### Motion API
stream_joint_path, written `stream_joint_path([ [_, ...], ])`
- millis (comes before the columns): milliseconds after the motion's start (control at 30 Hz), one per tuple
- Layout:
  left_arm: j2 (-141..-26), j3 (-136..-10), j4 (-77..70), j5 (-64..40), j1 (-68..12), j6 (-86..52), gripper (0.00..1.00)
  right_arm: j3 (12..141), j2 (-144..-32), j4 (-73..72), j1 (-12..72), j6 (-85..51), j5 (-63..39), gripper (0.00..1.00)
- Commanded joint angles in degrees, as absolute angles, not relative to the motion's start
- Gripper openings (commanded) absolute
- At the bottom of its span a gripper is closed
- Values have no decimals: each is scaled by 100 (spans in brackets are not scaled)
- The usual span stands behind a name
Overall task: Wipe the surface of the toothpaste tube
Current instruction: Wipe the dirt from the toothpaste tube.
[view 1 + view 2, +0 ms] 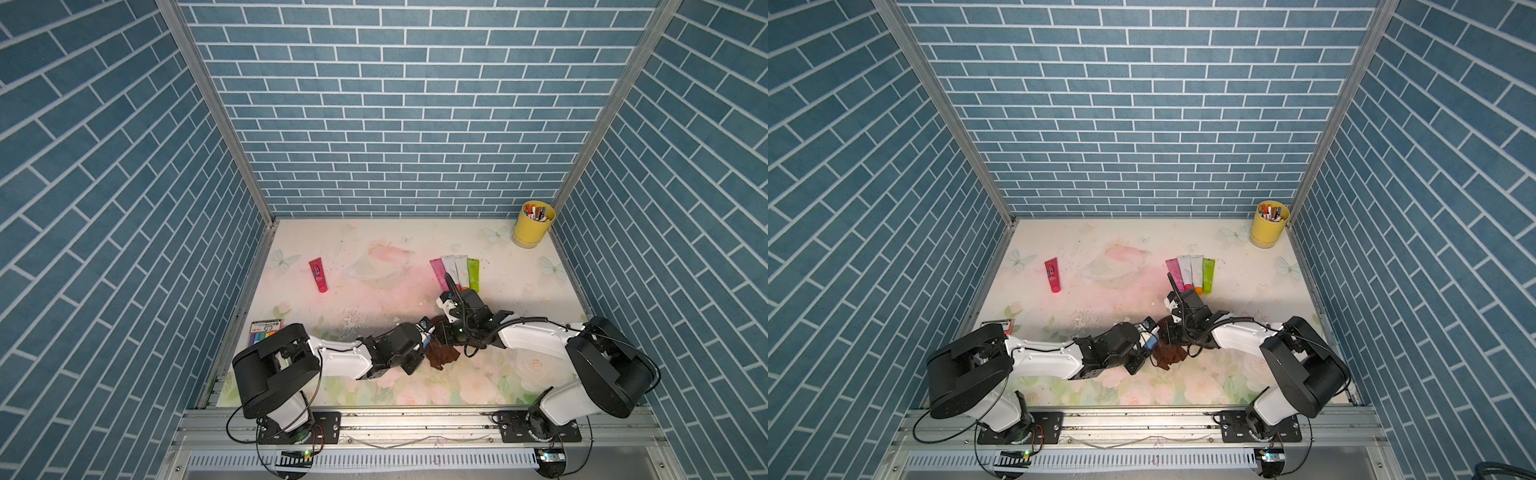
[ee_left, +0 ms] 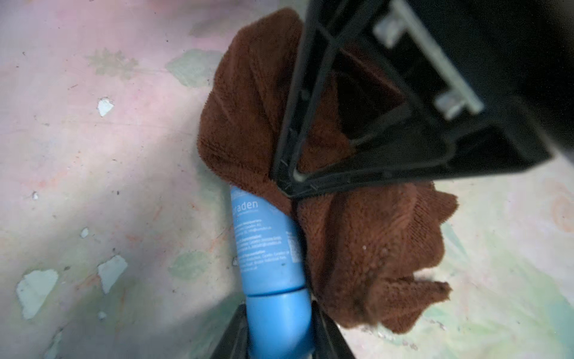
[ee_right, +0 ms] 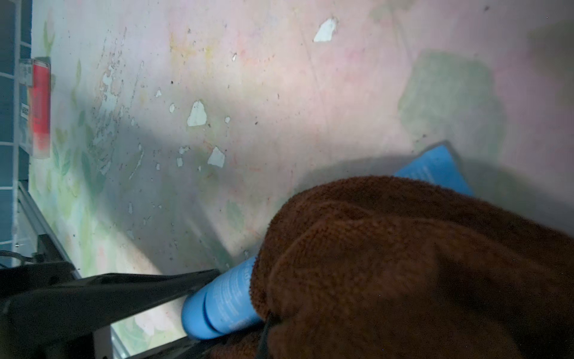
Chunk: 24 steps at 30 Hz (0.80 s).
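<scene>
Toothpaste tube [image 2: 267,248]: blue, near the middle of the worktop [image 1: 374,245], with its cap toward 9 o'clock. Whether it rests on the surface or is raised cannot be told.
Left hand [image 2: 279,329]: pinching the tube's cap, one finger on either side.
Right hand [image 2: 290,183]: pressed together on a brown cloth [image 2: 372,242], which drapes over the tube's middle.
Writing: white letters "raden" on the tube; the start of the word is out of view around the tube's side. The fine print below it is too blurred to read.
Hidden: in the right wrist view only the cap end and one crimped corner of the tube show past the cloth. In both top views the arms cover nearly all of it.
Red tube [image 1: 318,274]: at 10 o'clock, label unreadable.
Four tubes [image 1: 455,270]: a row at 1 o'clock, pink, white, white and green; their near ends are behind the right arm.
Yellow cup [image 1: 533,226]: in the 2 o'clock corner, holding markers.
Marker pack [image 1: 266,330]: at 8 o'clock, partly under the left arm, print too small to read.
</scene>
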State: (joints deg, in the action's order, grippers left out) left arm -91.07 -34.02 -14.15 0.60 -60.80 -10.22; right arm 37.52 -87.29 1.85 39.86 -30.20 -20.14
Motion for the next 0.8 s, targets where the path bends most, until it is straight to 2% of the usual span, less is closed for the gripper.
stream_joint_path([
  [0,-8982,-3305,-1380,-343,-6264,-888,0,3872,-9120,570,3562,-3000,-837,0],
  [167,-8930,-3273,-1390,-309,-6262,-905,0,3982,-9164,956,3194,-2910,-151,0],
  [300,-8921,-3265,-1375,-297,-6271,-905,0,3993,-9029,1090,3116,-2836,-21,0],
  [400,-8881,-3257,-1379,-296,-6274,-905,0,3964,-8888,1068,3215,-2746,-464,0],
  [633,-8993,-3330,-1355,-385,-6280,-854,0,3902,-8669,697,4347,-2662,-1538,0],
  [767,-9004,-3342,-1351,-369,-6293,-853,0,3842,-8535,289,4644,-2772,-2194,0],
])
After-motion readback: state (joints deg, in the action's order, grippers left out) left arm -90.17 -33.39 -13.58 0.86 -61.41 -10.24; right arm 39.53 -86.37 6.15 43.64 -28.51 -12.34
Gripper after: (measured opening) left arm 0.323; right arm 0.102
